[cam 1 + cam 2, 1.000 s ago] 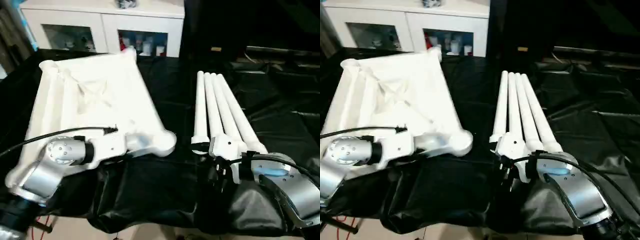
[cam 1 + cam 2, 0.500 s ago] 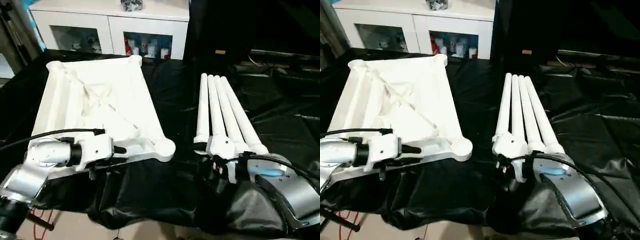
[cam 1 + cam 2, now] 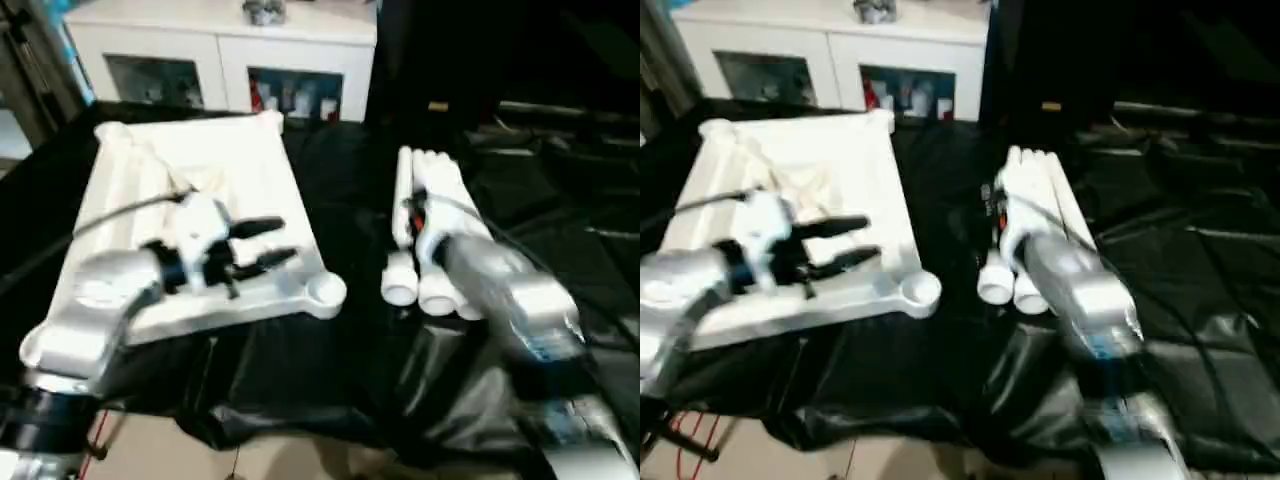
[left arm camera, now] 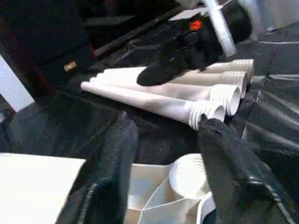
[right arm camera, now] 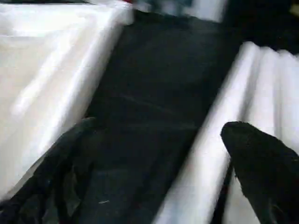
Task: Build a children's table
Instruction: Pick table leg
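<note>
My left pincer is hovering spread over one tabletop; my right pincer is gaping wide above four legs.

Both forearms are silver and rounded. A thin black cable runs along each. The left end effector has a white housing and two black fingers; a red mark sits by the right end effector.

Parted fingers above corner socket
</note>
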### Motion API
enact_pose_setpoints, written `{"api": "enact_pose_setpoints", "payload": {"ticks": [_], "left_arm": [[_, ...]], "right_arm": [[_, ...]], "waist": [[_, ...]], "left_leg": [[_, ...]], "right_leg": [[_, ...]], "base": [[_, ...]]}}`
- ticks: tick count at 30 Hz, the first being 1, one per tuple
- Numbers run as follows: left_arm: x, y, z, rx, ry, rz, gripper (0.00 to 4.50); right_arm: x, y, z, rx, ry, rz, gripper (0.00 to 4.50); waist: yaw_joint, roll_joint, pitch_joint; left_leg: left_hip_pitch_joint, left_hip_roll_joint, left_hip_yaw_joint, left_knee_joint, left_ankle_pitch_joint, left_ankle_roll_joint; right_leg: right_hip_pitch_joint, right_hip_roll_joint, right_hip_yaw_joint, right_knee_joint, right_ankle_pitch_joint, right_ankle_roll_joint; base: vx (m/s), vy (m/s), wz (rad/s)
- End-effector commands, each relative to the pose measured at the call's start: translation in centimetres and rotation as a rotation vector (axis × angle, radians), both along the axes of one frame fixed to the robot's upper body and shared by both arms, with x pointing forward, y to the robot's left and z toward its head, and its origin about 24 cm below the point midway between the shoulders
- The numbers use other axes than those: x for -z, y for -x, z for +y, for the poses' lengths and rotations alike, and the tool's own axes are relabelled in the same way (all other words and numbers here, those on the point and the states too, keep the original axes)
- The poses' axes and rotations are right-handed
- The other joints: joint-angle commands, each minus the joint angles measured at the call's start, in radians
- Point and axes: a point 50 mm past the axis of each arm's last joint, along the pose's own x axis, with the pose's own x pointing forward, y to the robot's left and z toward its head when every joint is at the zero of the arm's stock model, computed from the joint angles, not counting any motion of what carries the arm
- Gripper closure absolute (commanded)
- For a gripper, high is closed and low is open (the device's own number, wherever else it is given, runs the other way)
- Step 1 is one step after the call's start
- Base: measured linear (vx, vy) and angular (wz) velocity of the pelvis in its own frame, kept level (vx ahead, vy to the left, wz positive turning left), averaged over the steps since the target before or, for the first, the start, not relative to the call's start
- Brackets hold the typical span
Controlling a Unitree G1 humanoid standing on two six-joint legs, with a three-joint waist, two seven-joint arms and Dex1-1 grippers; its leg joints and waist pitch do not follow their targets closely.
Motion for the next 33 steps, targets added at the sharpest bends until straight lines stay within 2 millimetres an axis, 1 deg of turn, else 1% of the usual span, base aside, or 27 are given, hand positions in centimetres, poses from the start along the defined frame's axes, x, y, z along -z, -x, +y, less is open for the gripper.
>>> {"api": "enact_pose_setpoints", "payload": {"ticks": [1,2,3,4,5,6,7,9,11,12,14,15,18,20,22,23,24,26,28,30,31,33], "left_arm": [[-0.7,0.0,-0.6,0.014,-0.039,-0.034,1.87],[-0.7,0.1,-0.7,0.015,-0.048,-0.039,1.65],[-0.7,0.1,-0.7,0.018,-0.057,-0.044,1.57],[-0.7,0.1,-0.7,0.018,-0.057,-0.044,1.54],[-0.7,0.2,-0.8,0.019,-0.063,-0.042,1.52],[-0.7,0.2,-0.8,0.019,-0.064,-0.039,1.44],[-0.7,0.2,-0.8,0.019,-0.064,-0.039,1.33],[-0.7,0.3,-0.8,0.024,-0.072,-0.036,1.15],[-0.7,0.4,-0.8,0.028,-0.077,-0.032,1.15],[-0.7,0.5,-0.8,0.031,-0.082,-0.029,1.15],[-0.7,0.5,-0.8,0.036,-0.083,-0.023,1.15],[-0.7,0.7,-0.8,0.041,-0.085,-0.017,1.15],[-0.7,0.8,-0.8,0.047,-0.084,-0.008,1.15],[-0.7,0.8,-0.8,0.049,-0.084,-0.005,1.15],[-0.8,1.0,-0.8,0.059,-0.081,0.003,1.15],[-0.8,1.0,-0.8,0.064,-0.079,0.010,1.15],[-0.8,1.0,-0.9,0.066,-0.078,0.016,1.13],[-1.0,1.1,-1.0,0.073,-0.075,0.034,1.13],[-1.1,1.1,-1.1,0.080,-0.083,0.044,1.13],[-1.1,1.1,-1.1,0.080,-0.084,0.045,1.13],[-1.1,1.2,-1.2,0.086,-0.088,0.044,1.13],[-1.1,1.2,-1.2,0.092,-0.096,0.039,1.13]], "right_arm": [[0.5,-1.0,-0.2,0.082,-0.005,0.051,0.00],[0.8,-1.2,0.0,0.099,-0.017,0.081,0.00],[1.3,-1.6,0.1,0.122,-0.026,0.124,0.00],[1.3,-1.6,0.1,0.122,-0.026,0.124,0.00],[2.0,-1.9,0.2,0.151,-0.019,0.189,0.00],[2.4,-2.0,0.4,0.160,-0.015,0.226,0.00],[2.4,-2.0,0.4,0.160,-0.015,0.226,0.00],[2.7,-2.1,1.0,0.141,-0.051,0.270,0.00],[2.9,-2.1,1.2,0.142,-0.049,0.288,0.00],[3.1,-2.2,1.3,0.146,-0.047,0.311,0.00],[3.4,-2.2,1.4,0.152,-0.039,0.330,0.00],[3.7,-2.3,1.5,0.160,-0.038,0.361,0.00],[4.1,-2.2,1.6,0.163,-0.023,0.400,0.00],[4.3,-2.1,1.6,0.169,-0.021,0.430,0.00],[4.8,-1.8,1.5,0.178,-0.042,0.494,0.00],[5.0,-1.7,1.4,0.181,-0.051,0.518,0.00],[5.1,-1.7,1.4,0.182,-0.054,0.526,0.30],[5.2,-1.6,1.3,0.187,-0.061,0.548,0.30],[5.2,-1.7,1.2,0.191,-0.065,0.548,0.66],[5.2,-1.7,1.2,0.191,-0.065,0.548,0.72],[5.1,-1.8,1.2,0.197,-0.074,0.549,0.79],[5.1,-1.8,1.1,0.198,-0.077,0.550,0.99]], "waist": [[-0.005,0.003,-0.064],[-0.005,0.005,-0.065],[-0.006,0.002,-0.065],[-0.007,0.004,-0.065],[-0.004,0.005,-0.064],[-0.005,0.004,-0.066],[-0.004,0.004,-0.066],[-0.001,0.004,-0.067],[-0.001,0.004,-0.066],[-0.002,0.000,-0.065],[-0.001,0.004,-0.065],[-0.003,-0.002,-0.063],[-0.004,-0.001,-0.062],[-0.002,-0.004,-0.063],[-0.001,-0.005,-0.062],[-0.002,-0.005,-0.062],[-0.002,-0.004,-0.063],[0.000,-0.003,-0.062],[-0.002,-0.005,-0.062],[-0.001,-0.005,-0.062],[-0.001,-0.007,-0.063],[-0.001,-0.007,-0.063]], "left_leg": [[-0.003,0.033,-0.006,-0.087,-0.094,-0.039],[-0.003,0.033,-0.008,-0.087,-0.094,-0.039],[-0.004,0.034,-0.007,-0.087,-0.089,-0.038],[-0.004,0.033,-0.007,-0.086,-0.089,-0.038],[-0.003,0.034,-0.006,-0.086,-0.088,-0.037],[-0.002,0.033,-0.004,-0.086,-0.081,-0.037],[-0.001,0.033,-0.003,-0.084,-0.076,-0.036],[-0.004,0.034,-0.003,-0.084,-0.058,-0.028],[-0.004,0.035,-0.003,-0.085,-0.056,-0.027],[-0.003,0.036,-0.003,-0.086,-0.067,-0.028],[0.000,0.036,-0.002,-0.085,-0.075,-0.033],[-0.001,0.037,-0.002,-0.086,-0.084,-0.036],[-0.002,0.037,-0.003,-0.087,-0.097,-0.042],[-0.001,0.036,-0.002,-0.086,-0.089,-0.039],[-0.001,0.037,-0.002,-0.087,-0.091,-0.039],[0.000,0.037,-0.003,-0.087,-0.098,-0.041],[0.001,0.038,-0.003,-0.087,-0.099,-0.043],[0.001,0.038,-0.003,-0.088,-0.103,-0.046],[0.000,0.038,-0.002,-0.088,-0.106,-0.049],[0.000,0.037,-0.002,-0.087,-0.111,-0.049],[0.000,0.037,-0.002,-0.087,-0.107,-0.049],[0.000,0.037,-0.003,-0.087,-0.113,-0.049]], "right_leg": [[0.054,-0.062,0.049,-0.071,-0.249,-0.163],[0.054,-0.063,0.049,-0.068,-0.245,-0.168],[0.055,-0.064,0.048,-0.068,-0.229,-0.176],[0.055,-0.064,0.048,-0.065,-0.223,-0.180],[0.055,-0.064,0.048,-0.067,-0.218,-0.179],[0.056,-0.063,0.047,-0.063,-0.195,-0.191],[0.054,-0.063,0.048,-0.062,-0.182,-0.193],[0.060,-0.064,0.047,-0.057,-0.142,-0.199],[0.059,-0.065,0.047,-0.056,-0.136,-0.204],[0.059,-0.066,0.046,-0.056,-0.154,-0.206],[0.057,-0.067,0.046,-0.058,-0.168,-0.208],[0.056,-0.065,0.046,-0.060,-0.176,-0.205],[0.057,-0.068,0.047,-0.060,-0.194,-0.201],[0.057,-0.066,0.046,-0.059,-0.186,-0.198],[0.057,-0.066,0.046,-0.059,-0.189,-0.199],[0.055,-0.066,0.046,-0.058,-0.196,-0.197],[0.055,-0.067,0.046,-0.058,-0.197,-0.197],[0.053,-0.067,0.046,-0.059,-0.196,-0.198],[0.054,-0.066,0.045,-0.058,-0.193,-0.201],[0.054,-0.067,0.045,-0.060,-0.200,-0.196],[0.055,-0.067,0.046,-0.059,-0.199,-0.195],[0.054,-0.067,0.045,-0.060,-0.211,-0.195]], "base": [[0.000,0.000,0.00],[0.000,0.000,0.00],[0.000,0.000,0.00],[0.000,0.000,0.00],[0.000,0.000,0.00],[0.000,0.000,0.00],[0.000,0.000,0.00],[0.000,0.000,0.00],[0.000,0.000,0.00],[0.000,0.000,0.00],[0.000,0.000,0.00],[0.000,0.000,0.00],[0.000,0.000,0.00],[0.000,0.000,0.00],[0.000,0.000,0.00],[0.000,0.000,0.00],[0.000,0.000,0.00],[0.000,0.000,0.00],[0.000,0.000,0.00],[0.000,0.000,0.00],[0.000,0.000,0.00],[0.000,0.000,0.00]]}}
